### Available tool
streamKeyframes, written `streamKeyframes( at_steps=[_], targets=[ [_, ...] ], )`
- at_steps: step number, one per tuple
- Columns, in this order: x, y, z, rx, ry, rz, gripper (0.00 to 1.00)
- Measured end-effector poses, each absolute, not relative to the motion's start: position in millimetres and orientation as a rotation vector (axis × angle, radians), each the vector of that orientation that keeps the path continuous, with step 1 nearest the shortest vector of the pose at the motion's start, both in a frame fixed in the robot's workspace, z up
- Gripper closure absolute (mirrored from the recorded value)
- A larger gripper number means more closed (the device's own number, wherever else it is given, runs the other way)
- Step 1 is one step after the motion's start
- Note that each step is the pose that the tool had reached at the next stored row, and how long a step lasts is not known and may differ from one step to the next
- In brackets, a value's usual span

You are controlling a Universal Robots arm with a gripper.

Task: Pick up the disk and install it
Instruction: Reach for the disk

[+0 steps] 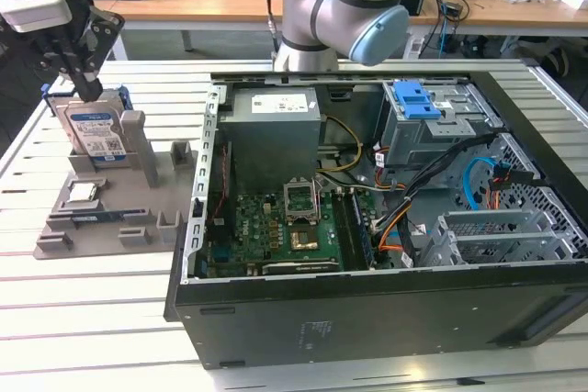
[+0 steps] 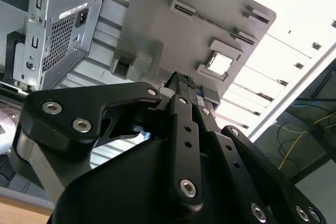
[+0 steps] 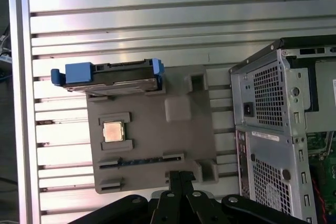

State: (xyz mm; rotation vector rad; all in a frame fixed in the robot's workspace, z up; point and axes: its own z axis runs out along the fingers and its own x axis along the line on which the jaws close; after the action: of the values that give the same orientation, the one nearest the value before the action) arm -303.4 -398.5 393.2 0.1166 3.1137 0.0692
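The disk stands on edge in a slot at the back of the grey parts holder, its white-and-blue label facing forward and a blue frame around its edges. Seen from above in the first wrist view, the disk rests along one edge of the holder. My gripper hangs just above the disk's top edge in the exterior view, its black fingers together and empty. Both wrist views show the shut gripper over the holder.
A small square processor chip lies in a pocket of the holder. An open computer case takes up the exterior view's right, with a light-blue bracket on its drive cage. The arm's base stands behind the case.
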Motion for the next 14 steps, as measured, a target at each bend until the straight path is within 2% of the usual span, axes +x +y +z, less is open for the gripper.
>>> streamKeyframes(
  at_steps=[14],
  targets=[
    [-339.8,-398.0,393.3,0.116,3.114,0.069,0.89]
  ],
)
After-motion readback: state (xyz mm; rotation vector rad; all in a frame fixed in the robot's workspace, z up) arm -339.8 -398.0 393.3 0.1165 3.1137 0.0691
